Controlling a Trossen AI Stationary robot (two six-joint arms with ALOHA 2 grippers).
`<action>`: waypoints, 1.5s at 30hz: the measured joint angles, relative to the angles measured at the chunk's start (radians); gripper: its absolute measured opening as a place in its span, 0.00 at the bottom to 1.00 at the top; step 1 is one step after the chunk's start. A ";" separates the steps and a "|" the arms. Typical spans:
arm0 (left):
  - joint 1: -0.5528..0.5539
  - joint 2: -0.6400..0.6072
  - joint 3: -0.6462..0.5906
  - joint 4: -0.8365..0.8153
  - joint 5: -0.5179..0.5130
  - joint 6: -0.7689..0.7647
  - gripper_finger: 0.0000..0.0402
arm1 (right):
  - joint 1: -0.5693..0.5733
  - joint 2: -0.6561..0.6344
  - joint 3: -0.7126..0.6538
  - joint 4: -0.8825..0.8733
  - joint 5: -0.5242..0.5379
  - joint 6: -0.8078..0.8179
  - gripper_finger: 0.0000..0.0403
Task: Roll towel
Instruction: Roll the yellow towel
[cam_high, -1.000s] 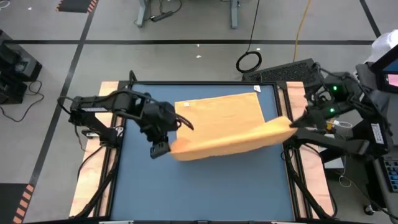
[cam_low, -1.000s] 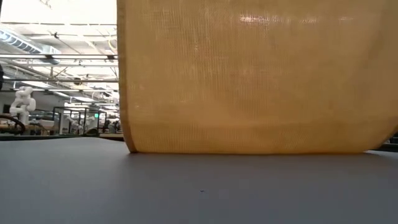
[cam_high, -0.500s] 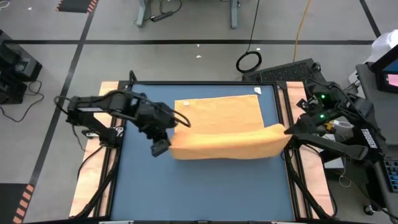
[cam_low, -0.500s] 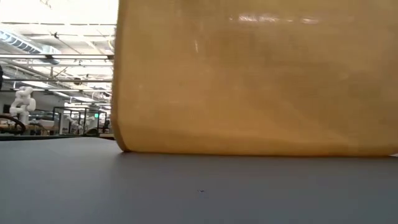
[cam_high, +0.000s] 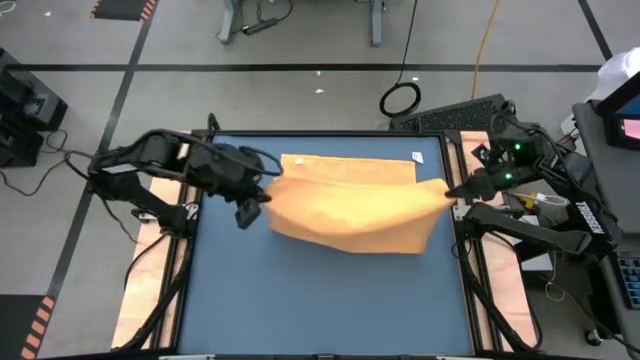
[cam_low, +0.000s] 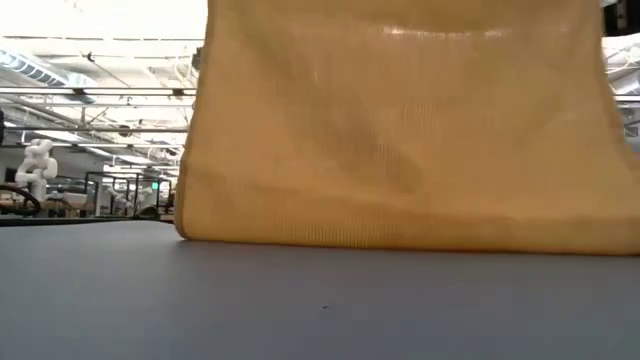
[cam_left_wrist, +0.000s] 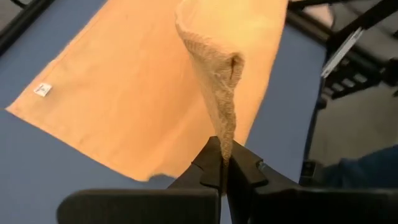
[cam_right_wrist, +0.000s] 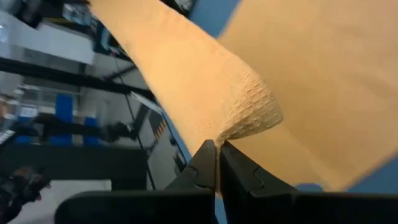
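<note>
The orange-yellow towel (cam_high: 350, 205) lies across the far half of the blue table mat (cam_high: 320, 300). Its far strip (cam_high: 350, 168) rests flat, with the white tag (cam_high: 417, 156) at the far left corner. The near part is raised and doubled back, and the bend (cam_low: 400, 235) sits on the mat. My left gripper (cam_high: 264, 192) is shut on the raised left corner. My right gripper (cam_high: 447, 190) is shut on the raised right corner. The low view shows the towel hanging like a curtain. My left gripper pinches the towel's raised left corner (cam_left_wrist: 227, 134) between its two fingers, slanting down from the table's left. The cloth bunches into a narrow ridge at the fingertips and runs slack toward the other arm. My right gripper pinches the raised right corner (cam_right_wrist: 239, 127) between its two fingers, coming from the table's right. The corner bunches into a small wad at the fingertips. It is held clear of the mat, and the cloth sags away from it.
Wooden boards (cam_high: 150, 290) and dark arm frames (cam_high: 480, 290) flank the mat on both sides. The near half of the mat has free room. A coiled cable (cam_high: 400, 98) lies on the floor beyond the far edge.
The left gripper has carried the towel's raised edge toward the table's far edge, over the flat far strip. The left gripper has also risen and tipped. The far strip with the tag has stayed put. The lifted cloth now sags in the middle.
</note>
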 joint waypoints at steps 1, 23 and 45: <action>-0.002 0.008 -0.001 -0.013 0.014 0.001 0.02 | 0.000 -0.001 0.000 -0.037 0.000 -0.014 0.00; -0.147 0.102 -0.003 0.101 0.092 -0.106 0.02 | 0.000 -0.046 -0.080 0.039 -0.130 -0.117 0.00; 0.053 0.117 -0.522 0.323 -0.123 0.038 0.02 | 0.000 -0.085 -0.433 0.220 0.368 -0.193 0.00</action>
